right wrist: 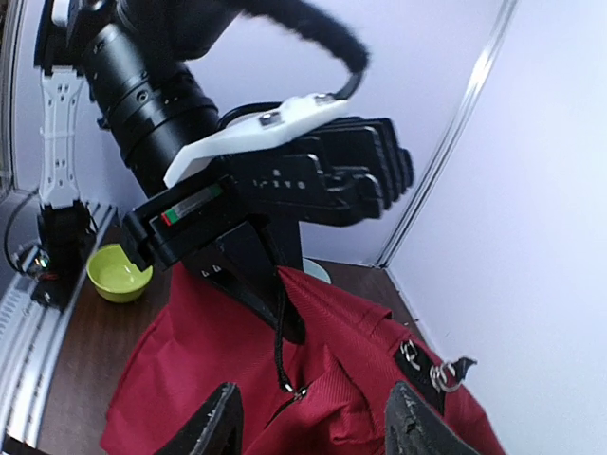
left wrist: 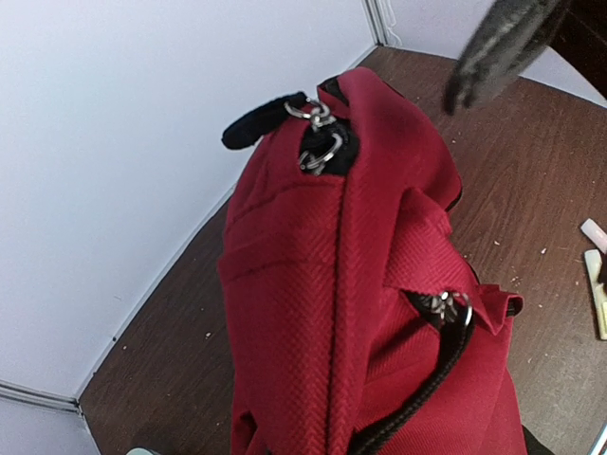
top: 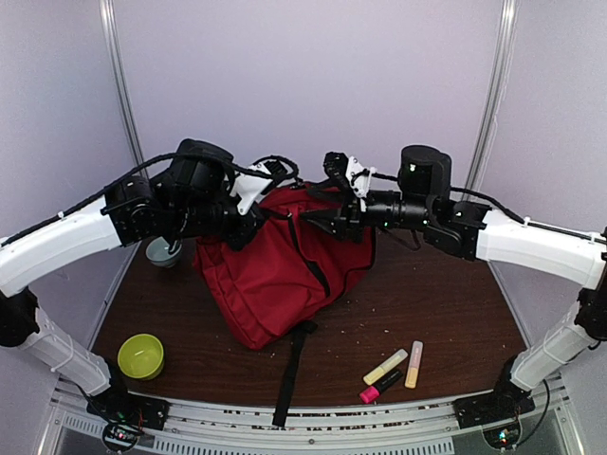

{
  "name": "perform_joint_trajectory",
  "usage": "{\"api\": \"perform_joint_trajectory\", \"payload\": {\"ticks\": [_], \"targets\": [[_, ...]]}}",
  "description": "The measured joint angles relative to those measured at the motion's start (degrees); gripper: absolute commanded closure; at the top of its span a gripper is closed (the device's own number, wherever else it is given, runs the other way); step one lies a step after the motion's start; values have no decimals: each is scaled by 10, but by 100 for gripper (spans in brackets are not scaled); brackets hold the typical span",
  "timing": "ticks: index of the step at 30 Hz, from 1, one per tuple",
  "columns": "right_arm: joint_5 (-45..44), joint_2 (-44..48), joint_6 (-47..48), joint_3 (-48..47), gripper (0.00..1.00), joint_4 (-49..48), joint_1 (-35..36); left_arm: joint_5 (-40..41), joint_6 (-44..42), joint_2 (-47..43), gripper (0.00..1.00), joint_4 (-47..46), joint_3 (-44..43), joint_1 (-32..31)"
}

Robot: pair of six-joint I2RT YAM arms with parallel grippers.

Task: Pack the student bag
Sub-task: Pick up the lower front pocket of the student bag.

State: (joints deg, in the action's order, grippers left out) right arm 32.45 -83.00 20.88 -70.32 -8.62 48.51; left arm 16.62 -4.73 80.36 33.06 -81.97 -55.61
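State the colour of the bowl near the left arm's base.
Yellow-green; the bowl shows best in the top external view.

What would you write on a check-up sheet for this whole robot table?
Surface: dark wooden table, sprinkled with pale crumbs.
Job's things: red student bag mid-table, black strap trailing over the near edge.
Clutter: yellow highlighter, pink highlighter, orange highlighter near right; green bowl near left; grey bowl partly behind the left arm.
Tools: left tool shut, pinching the bag's top; right tool open over the bag, holding nothing.
Cables: black cable arching above the left tool, clear of the bag.
Surroundings: plain pale walls, metal rail along the near edge.
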Motion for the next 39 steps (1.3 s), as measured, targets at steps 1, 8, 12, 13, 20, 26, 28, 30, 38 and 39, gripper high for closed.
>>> {"api": "perform_joint_trajectory", "payload": {"ticks": [1, 8, 12, 13, 20, 26, 28, 30, 38, 39], "targets": [[2, -11, 39, -13, 47, 4, 2, -3, -2, 0, 100, 0, 0, 0], [-25, -49, 258, -51, 50, 47, 40, -15, -10, -1, 100, 0, 0, 0], [-72, -68, 321, -66, 55, 64, 59, -19, -14, -1, 100, 0, 0, 0], [-87, -72, 332, -69, 56, 66, 62, -21, -14, -1, 100, 0, 0, 0], [-195, -95, 396, -85, 88, 70, 81, -25, -17, -1, 100, 2, 0, 0], [-244, -95, 420, -92, 100, 77, 91, -25, -18, -1, 100, 2, 0, 0], [-250, -95, 424, -92, 100, 78, 94, -21, -18, -1, 100, 6, -2, 0], [-251, -91, 430, -83, 100, 75, 97, -19, -18, -1, 100, 12, -5, 1], [-209, -34, 455, 15, 100, 31, 110, -94, 0, -2, 100, 31, -18, 21], [-204, -29, 456, 24, 100, 22, 110, -106, 1, -2, 100, 32, -18, 23]]}}
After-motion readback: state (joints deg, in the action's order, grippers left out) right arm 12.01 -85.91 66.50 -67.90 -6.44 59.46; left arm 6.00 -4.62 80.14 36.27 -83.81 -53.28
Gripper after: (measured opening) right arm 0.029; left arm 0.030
